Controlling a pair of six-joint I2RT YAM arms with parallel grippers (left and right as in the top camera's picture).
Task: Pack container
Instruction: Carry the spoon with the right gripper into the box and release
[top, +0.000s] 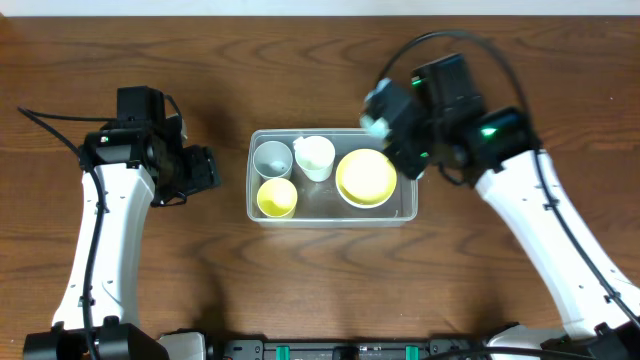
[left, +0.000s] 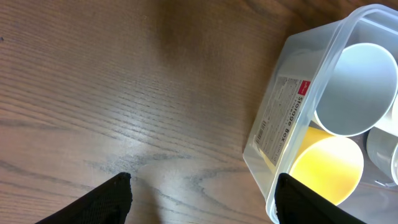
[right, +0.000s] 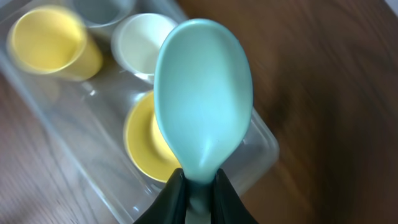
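Observation:
The clear plastic container (top: 405, 213) sits mid-table and holds a grey cup (top: 271, 158), a white cup (top: 315, 157), a yellow cup (top: 277, 198) and a yellow bowl (top: 366, 177). My right gripper (right: 200, 186) is shut on the handle of a pale teal spoon (right: 204, 99), held above the container's (right: 93, 149) far right corner; the spoon also shows in the overhead view (top: 376, 124). My left gripper (left: 202, 196) is open and empty, just left of the container's (left: 292, 93) left wall, one finger close to its rim.
A white label with a red tab (left: 283, 118) is on the container's left wall. Bare wooden table (top: 120, 60) surrounds the container on all sides.

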